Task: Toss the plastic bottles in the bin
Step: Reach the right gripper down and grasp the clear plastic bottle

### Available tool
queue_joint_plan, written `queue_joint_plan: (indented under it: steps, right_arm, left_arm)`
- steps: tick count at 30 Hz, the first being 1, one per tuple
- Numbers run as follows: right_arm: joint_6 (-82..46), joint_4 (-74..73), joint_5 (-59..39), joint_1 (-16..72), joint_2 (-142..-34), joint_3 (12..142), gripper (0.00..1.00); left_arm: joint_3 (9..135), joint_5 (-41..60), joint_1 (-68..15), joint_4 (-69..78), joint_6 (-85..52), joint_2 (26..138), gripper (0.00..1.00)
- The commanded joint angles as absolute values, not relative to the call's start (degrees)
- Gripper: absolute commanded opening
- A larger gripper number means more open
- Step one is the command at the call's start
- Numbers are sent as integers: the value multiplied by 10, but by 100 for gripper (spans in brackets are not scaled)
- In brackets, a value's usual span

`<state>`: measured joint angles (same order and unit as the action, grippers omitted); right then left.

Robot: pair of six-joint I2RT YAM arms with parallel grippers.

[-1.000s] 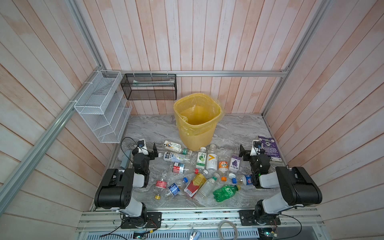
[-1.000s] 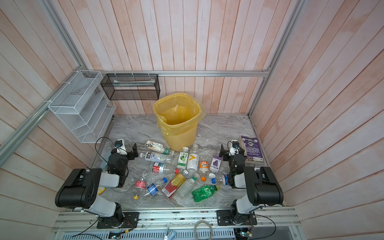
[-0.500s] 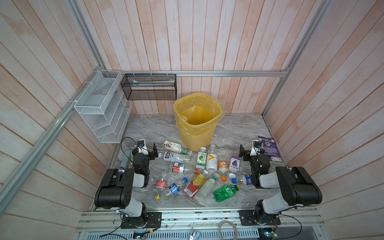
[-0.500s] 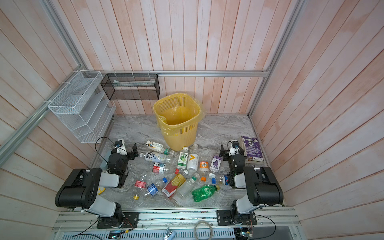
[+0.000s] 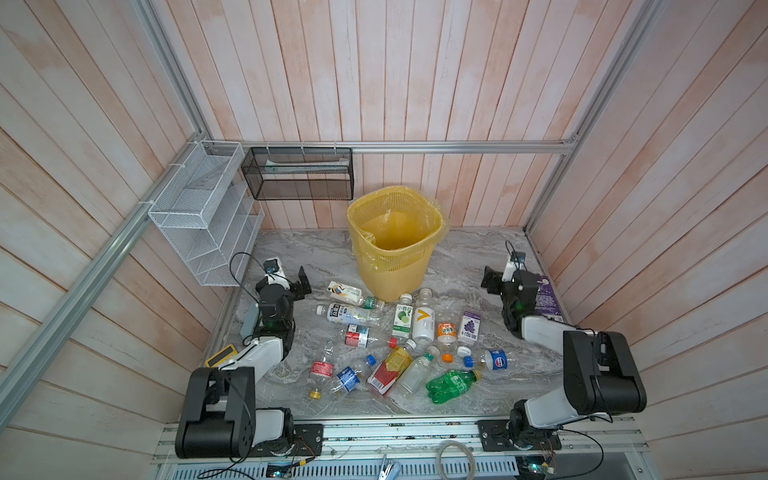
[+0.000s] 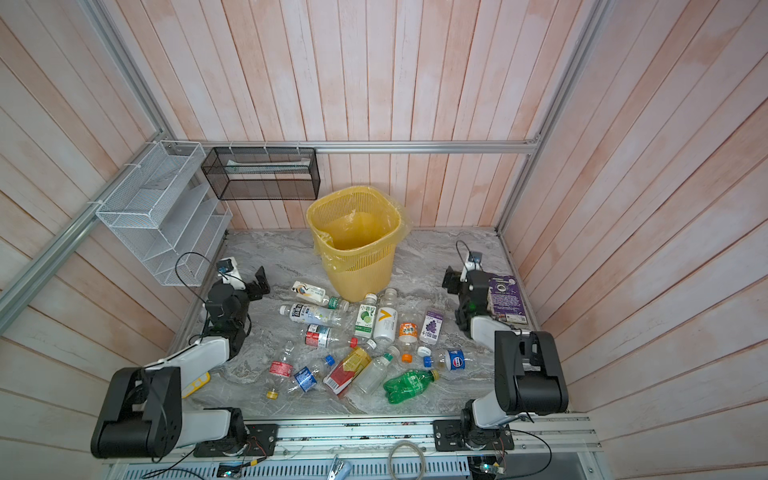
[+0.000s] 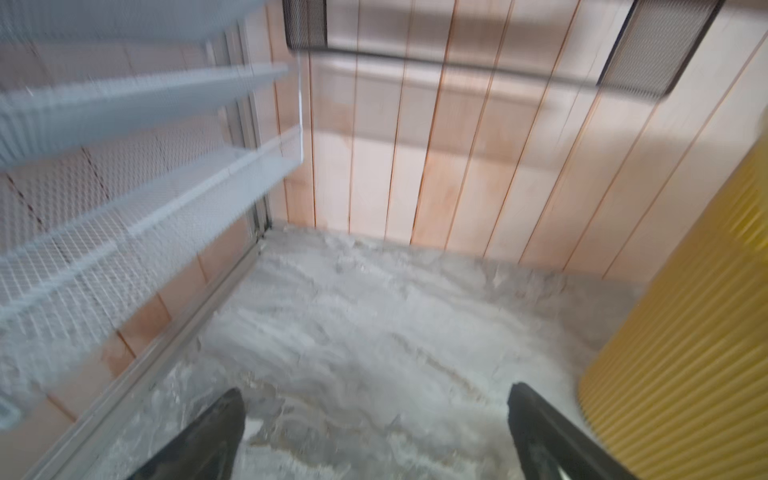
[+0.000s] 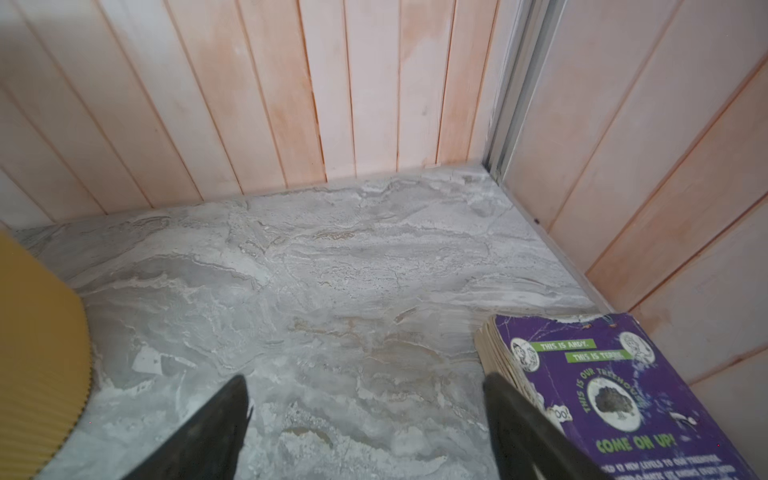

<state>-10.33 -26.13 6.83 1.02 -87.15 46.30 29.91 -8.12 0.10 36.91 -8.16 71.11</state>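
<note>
While left gripper (image 7: 374,399) and right gripper (image 8: 365,380) gape empty, crowded plastic bottles (image 5: 423,320) could roll away if nudged during approach.

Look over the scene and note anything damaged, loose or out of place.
The green plastic bottle lies on its side and looks dented. A clear bottle with a small orange screw cap lies loose on the grey marble tabletop. The purple paperback book has one frayed edge.

The plastic bottles (image 6: 384,324) lie scattered on the marble surface (image 6: 436,257), nearer than the yellow bin (image 6: 361,274), between left tool (image 6: 257,284) and right tool (image 6: 451,279).
</note>
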Motion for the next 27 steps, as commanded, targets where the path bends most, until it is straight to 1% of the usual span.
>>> queue_joint_plan:
  steps: [1, 3, 6, 8, 11, 14, 17, 22, 25, 27]
  right_arm:
    - [-225, 90, 103, 9, -862, 532, 86]
    - [-284, 124, 91, 9, -825, 521, 88]
    - [-380, 153, 61, 9, -749, 470, 89]
    - [-431, 189, 67, 9, -697, 439, 92]
    - [-487, 255, 92, 9, -613, 412, 99]
    - [-545, 318, 94, 8, -545, 400, 100]
    - [-600, 387, 82, 9, -511, 399, 100]
    - [-644, 488, 68, 9, -493, 406, 100]
    - [-662, 508, 32, 9, -478, 384, 100]
    - [-671, 510, 13, 10, -470, 366, 98]
  left_arm:
    - [299, -82, 0, 278, -146, 661, 100]
    - [316, -92, -3, 245, -162, 651, 100]
    - [341, -112, -22, 209, -153, 652, 100]
    - [350, -129, -44, 204, -133, 655, 100]
    - [374, -151, -79, 188, -105, 668, 100]
    - [393, -160, -97, 179, -93, 681, 100]
    - [405, -165, -106, 171, -91, 684, 100]
    - [408, -174, -109, 153, -81, 670, 100]
    - [406, -175, -110, 144, -80, 663, 100]
    - [407, -174, -111, 137, -79, 661, 100]
